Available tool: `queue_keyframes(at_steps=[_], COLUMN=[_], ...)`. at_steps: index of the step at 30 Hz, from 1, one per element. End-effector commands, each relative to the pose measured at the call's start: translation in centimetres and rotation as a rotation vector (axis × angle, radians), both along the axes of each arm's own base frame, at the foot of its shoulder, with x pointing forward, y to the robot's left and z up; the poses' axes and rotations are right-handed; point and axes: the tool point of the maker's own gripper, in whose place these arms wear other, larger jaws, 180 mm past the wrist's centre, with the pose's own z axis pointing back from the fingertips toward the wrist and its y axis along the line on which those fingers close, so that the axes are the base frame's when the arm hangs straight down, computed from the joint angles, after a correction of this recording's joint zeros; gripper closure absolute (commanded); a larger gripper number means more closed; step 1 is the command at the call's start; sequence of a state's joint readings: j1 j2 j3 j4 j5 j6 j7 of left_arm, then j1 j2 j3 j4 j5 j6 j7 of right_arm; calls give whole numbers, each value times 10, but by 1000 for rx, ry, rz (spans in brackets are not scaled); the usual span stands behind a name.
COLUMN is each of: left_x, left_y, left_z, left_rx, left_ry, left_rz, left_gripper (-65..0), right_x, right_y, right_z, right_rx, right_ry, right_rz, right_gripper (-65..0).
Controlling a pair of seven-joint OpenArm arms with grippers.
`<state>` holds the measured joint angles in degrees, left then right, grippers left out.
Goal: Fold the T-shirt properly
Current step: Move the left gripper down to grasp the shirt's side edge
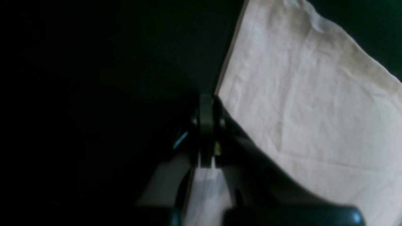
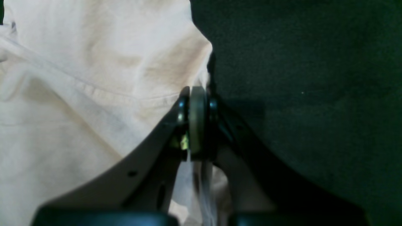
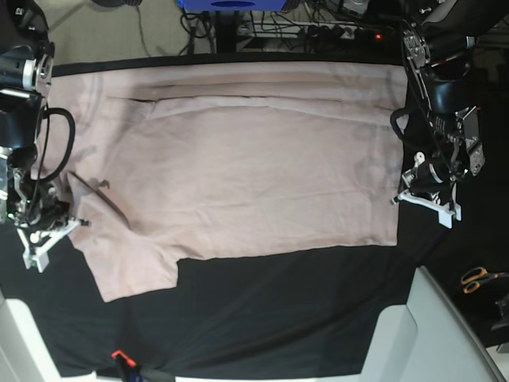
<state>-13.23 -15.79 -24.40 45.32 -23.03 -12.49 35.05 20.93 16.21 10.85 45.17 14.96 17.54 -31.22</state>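
- Black table cloth [image 3: 278, 310] under everything.
- My left gripper [image 1: 207, 103] is shut and empty at the T-shirt [image 3: 254, 175] hem edge; my right gripper [image 2: 196, 94] pinches the sleeve side.
- Shirt lies spread flat between them.
- Next, I judge: open the left gripper, grasp the shirt's edge.

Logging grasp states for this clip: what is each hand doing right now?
Left hand: closed and empty, at the T-shirt's edge.
Right hand: closed on the T-shirt, with cloth caught between its fingers.

I see a black table cloth [image 3: 262, 302] filling the lower frame, cables [image 3: 318, 16] along the top edge, and orange-handled scissors [image 3: 479, 278] at lower right.
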Motion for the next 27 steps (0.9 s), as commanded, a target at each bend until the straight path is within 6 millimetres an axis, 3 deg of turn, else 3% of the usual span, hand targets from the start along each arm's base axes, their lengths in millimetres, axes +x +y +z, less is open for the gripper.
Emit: queue_keyframes(at_steps=[1, 14, 17, 22, 27], left_x=[-27, -27, -36, -46, -58], left_y=[4, 4, 6, 16, 17], left_z=[-15, -15, -18, 0, 2], left_rx=[17, 16, 24, 101, 126], left_ry=[119, 118, 130, 82, 84], left_rz=[-19, -20, -23, -48, -63], left_gripper=[0, 0, 0, 0, 0], right_x=[19, 10, 10, 10, 10], right_y=[-9, -10, -10, -9, -9], right_z=[22, 14, 14, 14, 14], right_rx=[-15, -12, -13, -14, -14], right_ry=[-68, -52, -51, -50, -50], right_rz=[-4, -9, -7, -4, -3], right_gripper=[0, 0, 0, 0, 0])
